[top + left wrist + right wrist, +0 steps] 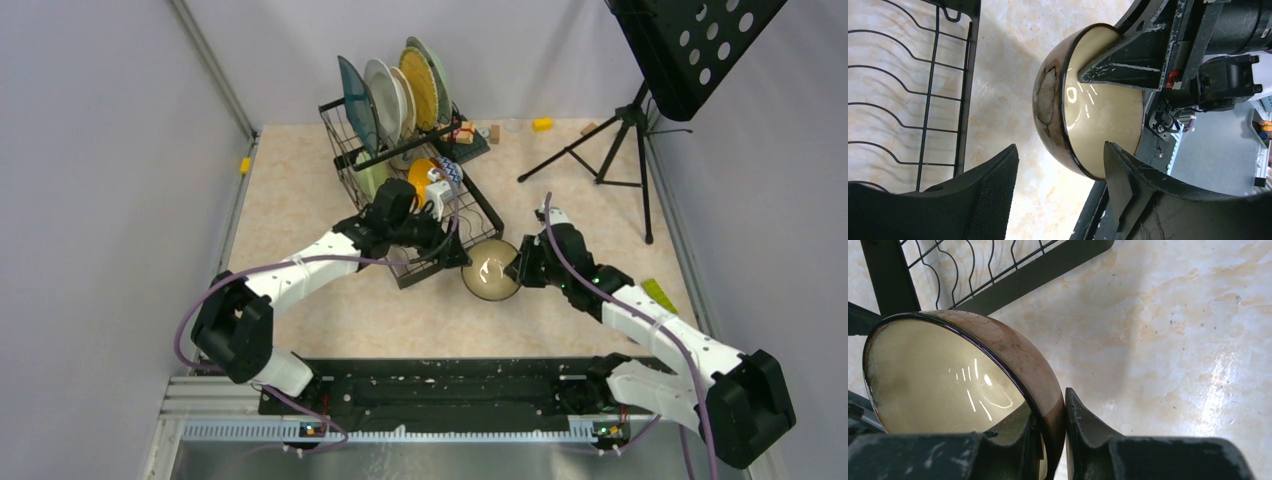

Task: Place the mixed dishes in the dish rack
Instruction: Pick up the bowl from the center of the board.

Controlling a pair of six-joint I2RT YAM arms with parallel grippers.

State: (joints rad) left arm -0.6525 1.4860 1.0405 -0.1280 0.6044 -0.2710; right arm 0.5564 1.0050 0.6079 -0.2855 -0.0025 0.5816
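A brown bowl with a cream inside is tilted on its side just off the near corner of the black wire dish rack. My right gripper is shut on the bowl's rim, one finger inside and one outside. My left gripper is open and empty, its fingers just short of the bowl, beside the rack's edge. Several plates stand in the rack's raised section. A yellow-orange bowl and a light-green mug sit in the tray.
A black tripod music stand stands at the back right. Small toy blocks lie along the back edge, one yellow block at the left edge, and a yellow-green item by the right wall. Grey walls enclose the table.
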